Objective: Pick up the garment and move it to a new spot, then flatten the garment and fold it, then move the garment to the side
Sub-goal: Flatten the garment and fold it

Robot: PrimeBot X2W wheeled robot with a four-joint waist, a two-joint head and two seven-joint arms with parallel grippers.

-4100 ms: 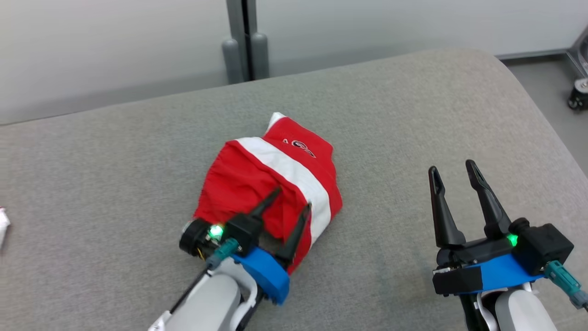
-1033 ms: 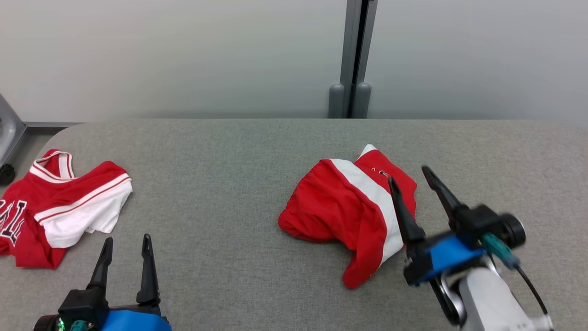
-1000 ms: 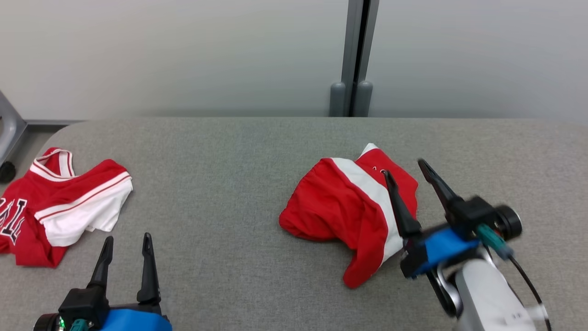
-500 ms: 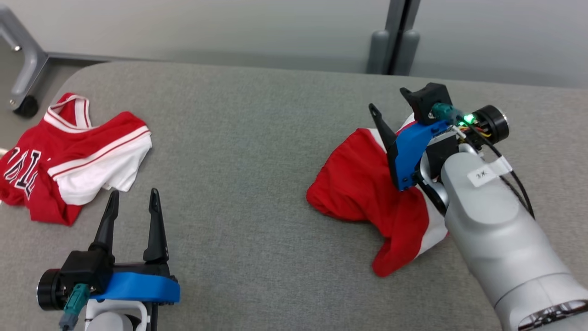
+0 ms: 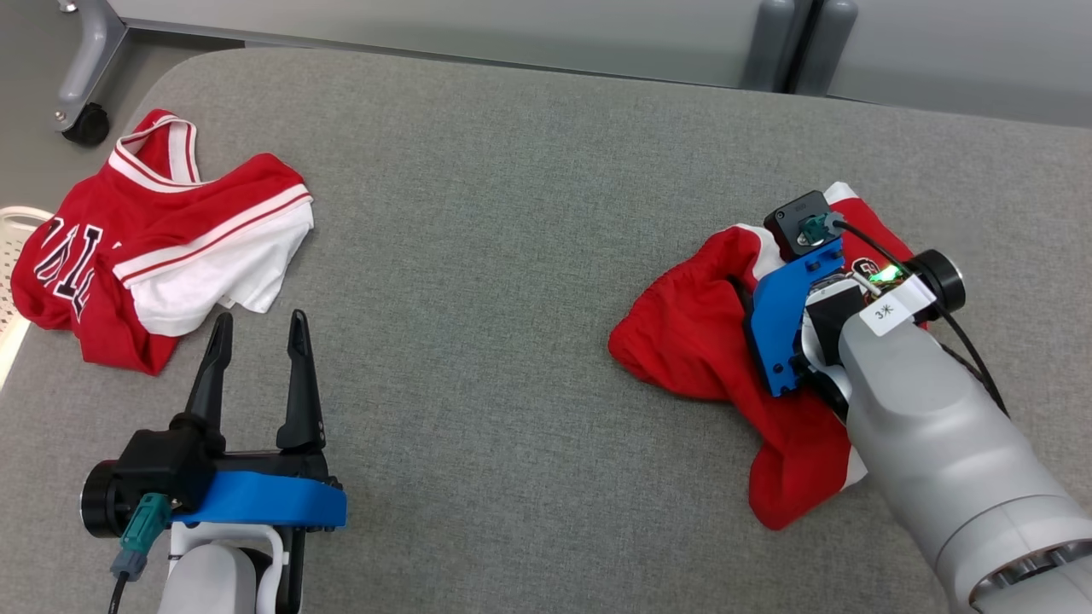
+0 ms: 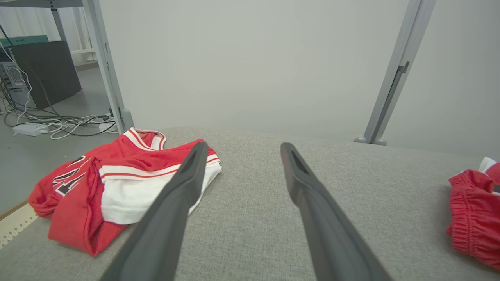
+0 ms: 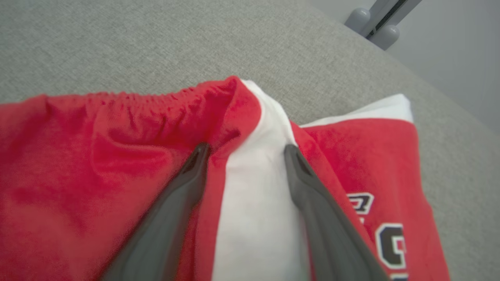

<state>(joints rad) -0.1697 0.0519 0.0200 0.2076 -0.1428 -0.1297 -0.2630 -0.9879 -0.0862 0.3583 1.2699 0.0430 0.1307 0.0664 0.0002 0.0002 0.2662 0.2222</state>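
The garment, red shorts (image 5: 682,341) with a white side stripe, lies crumpled on the right of the grey padded table (image 5: 512,213). My right gripper (image 7: 244,150) points down into it. Its jaws are open, and the fingertips (image 7: 199,154) press into the cloth on either side of a raised fold of the white stripe. In the head view the blue wrist mount (image 5: 785,324) hides those fingers. My left gripper (image 5: 260,320) hovers open and empty over the table's near left, far from the shorts (image 6: 472,218).
A red and white jersey (image 5: 171,247) lies bunched at the table's far left, just beyond my left fingertips (image 6: 201,148). A wheeled frame leg (image 5: 85,119) and a white basket (image 5: 13,256) stand off the left edge. A grey post (image 5: 789,43) rises behind the table.
The head camera has tilted down and shifted. My right gripper has swung over the shorts and come down into them, bunching the cloth. The left gripper has moved left, away from the shorts.
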